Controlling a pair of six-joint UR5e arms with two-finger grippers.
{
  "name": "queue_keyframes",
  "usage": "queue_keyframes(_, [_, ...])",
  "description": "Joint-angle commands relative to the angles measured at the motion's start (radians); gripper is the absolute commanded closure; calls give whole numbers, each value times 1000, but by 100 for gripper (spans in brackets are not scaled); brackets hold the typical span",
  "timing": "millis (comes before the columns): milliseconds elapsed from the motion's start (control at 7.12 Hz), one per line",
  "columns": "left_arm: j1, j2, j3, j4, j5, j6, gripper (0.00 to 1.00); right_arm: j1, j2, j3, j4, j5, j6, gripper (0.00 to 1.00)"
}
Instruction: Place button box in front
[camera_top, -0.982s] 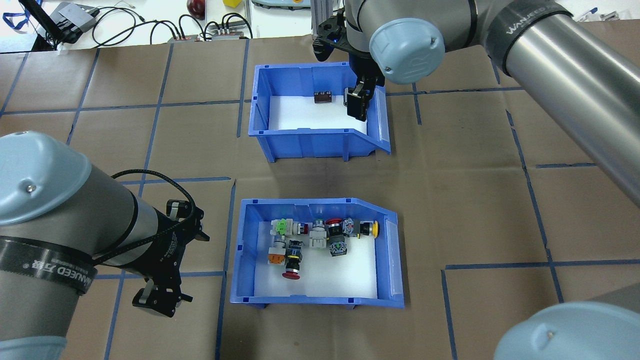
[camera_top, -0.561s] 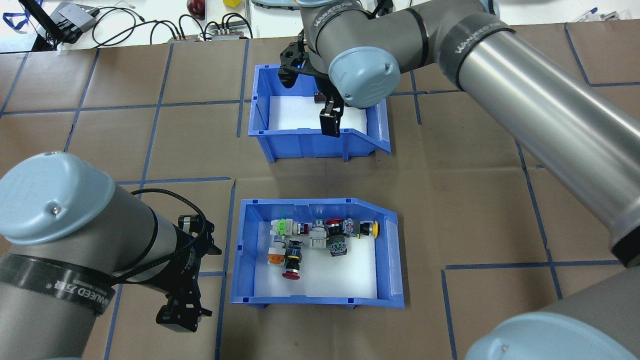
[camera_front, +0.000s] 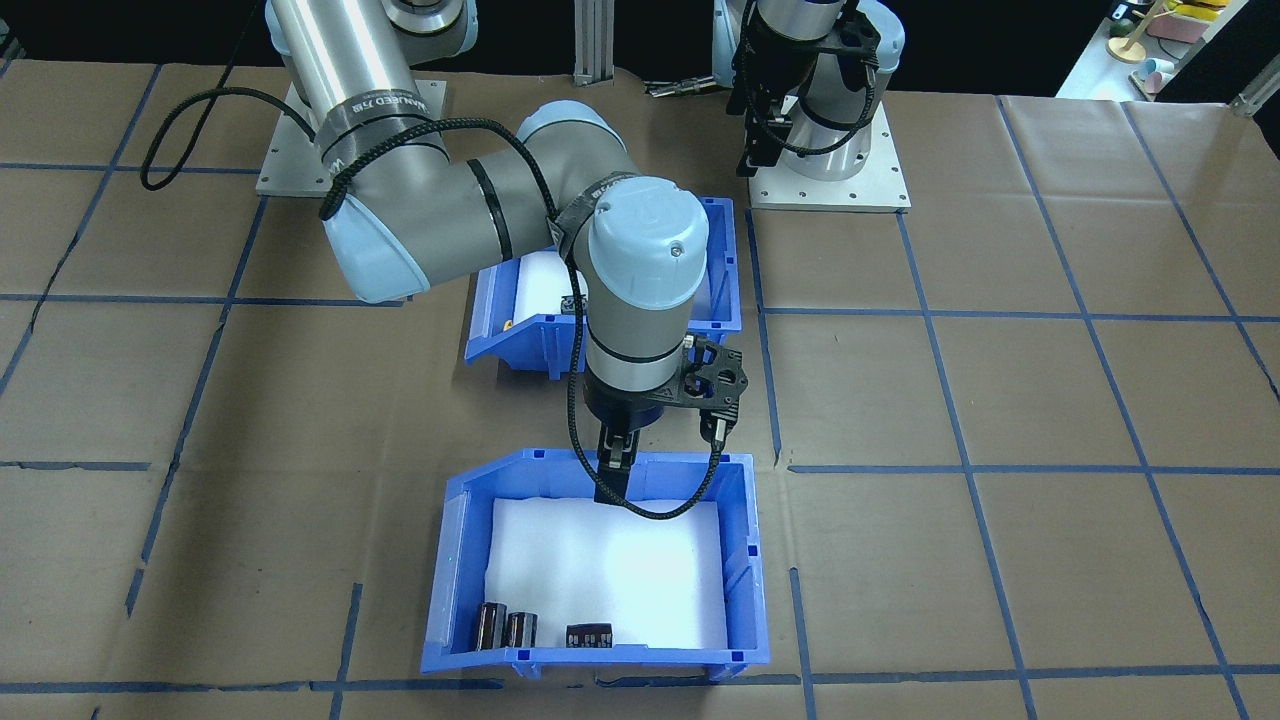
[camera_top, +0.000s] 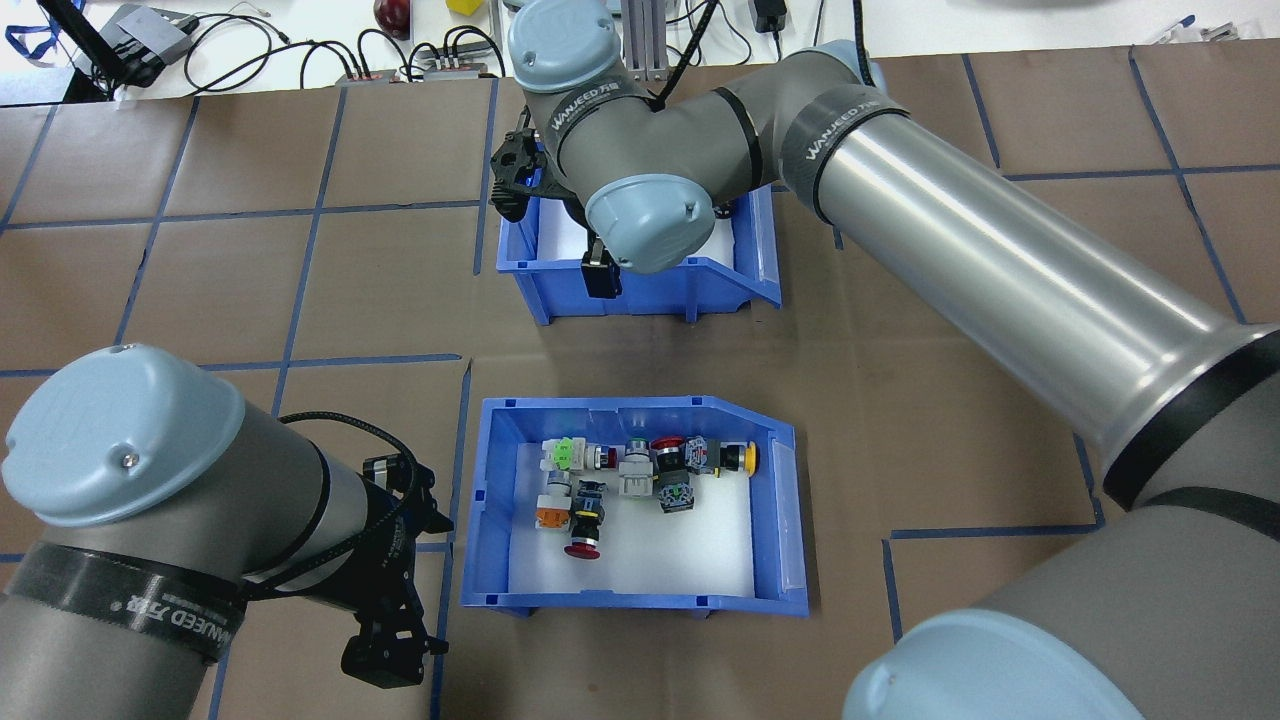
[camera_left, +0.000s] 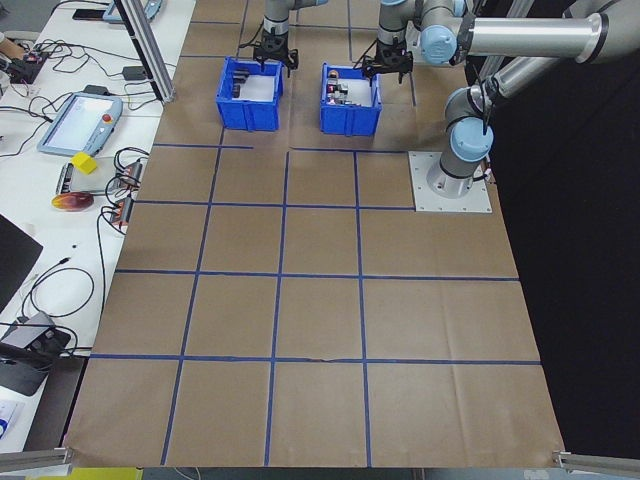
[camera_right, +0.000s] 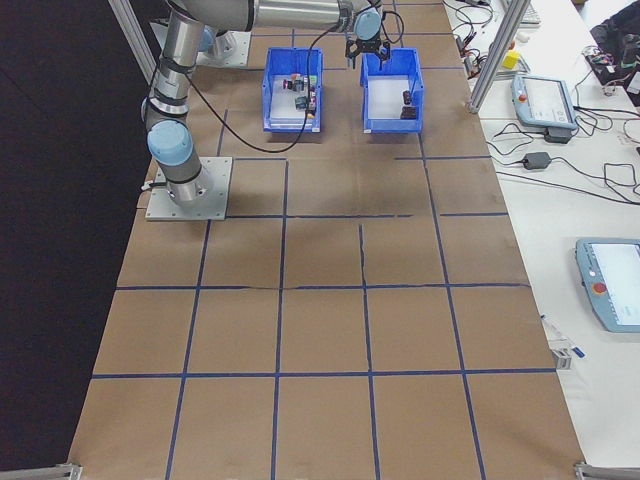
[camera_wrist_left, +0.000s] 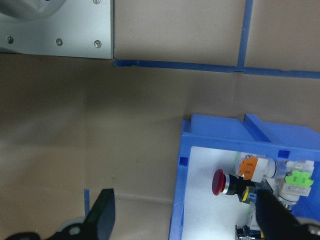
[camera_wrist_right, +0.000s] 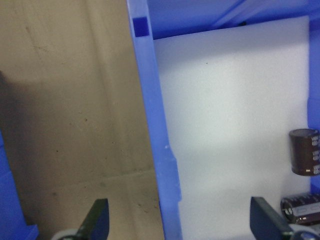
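Nearest us, at the desk's robot-side edge, our left pincer hangs just off the left wall of the blue plastic open-top button box. Its wrist camera shows the two dark fingers spread wide, one over the bare brown paper and the other over the box's white floor, with the blue wall between them; the pincer is open and holds nothing.

The button box sits on the brown paper cover close to the robot's side of the desk, near the middle of its width. Small push-button switches lie inside on the white lining, bunched toward the far wall: a red mushroom-head button, an orange one, a green one and a yellow one.

Farther on, toward the desk's operator-side edge, stands a second blue plastic bin with a white lining. Three dark brown cylinders lie against its far wall. Our right pincer points down at the near wall of this bin. Its wrist camera shows the fingers wide apart, straddling that wall, one outside over the paper and one inside over the lining; it is open and grips nothing.

Beyond the desk's far edge, black cables lie on a white bench.
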Motion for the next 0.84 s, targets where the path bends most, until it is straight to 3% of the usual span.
queue_keyframes(0, [0, -22, -2, 12, -18, -18, 2, 25, 14, 6, -5, 2, -7, 0])
queue_keyframes(140, [0, -31, -2, 11, -78, -24, 4, 25, 32, 1, -7, 6, -5, 0])
queue_keyframes(281, [-9, -51, -2, 30, -105, -18, 4, 19, 43, 0, -7, 6, -10, 3])
queue_keyframes(421, [-37, -79, -4, 69, -104, -13, 2, 15, 43, -2, -7, 3, -10, 16])
queue_keyframes(561, [-73, -137, -2, 125, -93, -12, 1, 13, 43, -2, -7, -1, -8, 39])
queue_keyframes(702, [-103, -192, -4, 205, -40, -21, 2, 13, 43, -2, -7, -3, -8, 57])
